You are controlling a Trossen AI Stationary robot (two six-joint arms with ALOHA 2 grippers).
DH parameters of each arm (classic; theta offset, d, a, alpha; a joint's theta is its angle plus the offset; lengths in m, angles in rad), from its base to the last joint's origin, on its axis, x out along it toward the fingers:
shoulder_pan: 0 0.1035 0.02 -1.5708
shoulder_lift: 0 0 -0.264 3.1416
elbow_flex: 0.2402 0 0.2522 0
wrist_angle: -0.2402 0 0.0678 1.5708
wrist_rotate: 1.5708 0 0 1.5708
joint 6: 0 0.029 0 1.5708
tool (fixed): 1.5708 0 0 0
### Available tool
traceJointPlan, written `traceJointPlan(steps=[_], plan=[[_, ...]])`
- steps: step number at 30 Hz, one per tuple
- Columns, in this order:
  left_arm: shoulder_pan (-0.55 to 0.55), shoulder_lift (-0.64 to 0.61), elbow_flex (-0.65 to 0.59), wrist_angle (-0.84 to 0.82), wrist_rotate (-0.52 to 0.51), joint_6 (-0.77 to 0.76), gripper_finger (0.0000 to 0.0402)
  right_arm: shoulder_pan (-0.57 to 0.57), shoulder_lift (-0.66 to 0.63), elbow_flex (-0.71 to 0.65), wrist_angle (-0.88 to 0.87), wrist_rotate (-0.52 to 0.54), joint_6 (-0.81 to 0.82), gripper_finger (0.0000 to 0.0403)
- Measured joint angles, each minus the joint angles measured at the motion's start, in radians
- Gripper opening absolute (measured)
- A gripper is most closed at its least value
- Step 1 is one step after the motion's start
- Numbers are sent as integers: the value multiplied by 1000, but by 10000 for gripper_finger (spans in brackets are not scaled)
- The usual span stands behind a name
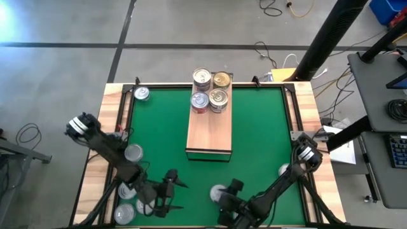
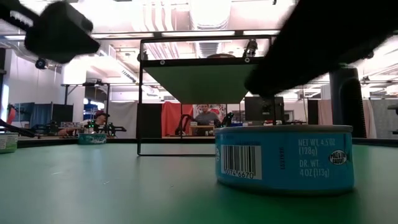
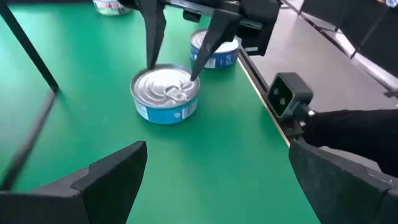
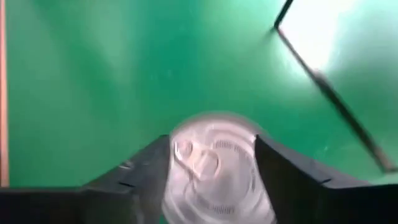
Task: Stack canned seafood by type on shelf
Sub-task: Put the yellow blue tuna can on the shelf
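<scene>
Overhead and wrist views of a green-surfaced bench (image 1: 254, 140) framed in pale wood, with the long light-wood shelf (image 1: 208, 137) taken as the landmark.

Left of the shelf: one silver-topped round tin (image 1: 141, 94) lies at the bench's far left corner. Nearer than the shelf and to its left, four more silver-topped tins (image 1: 133, 152) lie beside the left arm. The left gripper (image 1: 175, 193) hovers near the front edge with its jaws spread wide and nothing between them.

On the shelf: four tins (image 1: 210, 91) stand in a two-by-two group at its far end, two silver-topped on the left and two gold-topped on the right.

Just nearer than the shelf's front end: a silver-lidded, blue-labelled tin (image 4: 214, 168) rests on the green surface. The right gripper (image 4: 213, 163) straddles it, a finger on either side; the jaws are partly parted, and contact with the tin cannot be told.

Right of the shelf: another silver-topped tin (image 1: 283, 170) lies near the right arm.
</scene>
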Motion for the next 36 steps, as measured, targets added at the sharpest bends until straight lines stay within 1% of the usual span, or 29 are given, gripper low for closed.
traceJointPlan(steps=[3, 7, 9, 11, 13, 14, 18, 21, 23, 25, 28, 30, 33, 36], plan=[[6, 87, 4, 83, -12, -18, 378, 1, -5, -18, -5, -71, 29, 282], [30, 195, 65, 89, -14, -18, 378, -8, -47, -24, -83, -152, 81, 340], [46, 237, 104, 92, 14, -10, 378, -8, -65, -24, -129, -169, 95, 362], [58, 264, 141, 90, 86, -1, 378, -7, -78, -26, -145, -168, 97, 378], [61, 276, 172, 87, 155, 13, 378, 1, -95, -26, -141, -147, 80, 384], [61, 277, 183, 78, 165, 20, 378, 5, -106, -26, -141, -139, 73, 385], [69, 278, 187, 44, 157, 39, 378, 17, -126, -55, -135, -107, 55, 386], [86, 281, 176, 51, 125, 30, 378, 21, -126, -121, -127, -98, 69, 386], [96, 292, 170, 48, 98, 16, 378, 21, -126, -173, -94, -119, 102, 386], [112, 314, 170, 51, 95, -4, 378, 21, -129, -222, -15, -126, 104, 386], [137, 361, 178, 71, 95, -33, 378, 21, -133, -269, 132, -174, 37, 386], [155, 398, 190, 87, 99, -51, 378, 19, -130, -278, 192, -225, -27, 386], [176, 452, 237, 95, 97, -57, 378, 14, -125, -284, 217, -242, -91, 387], [194, 504, 302, 100, 102, -36, 378, 10, -125, -281, 220, -239, -108, 387]])
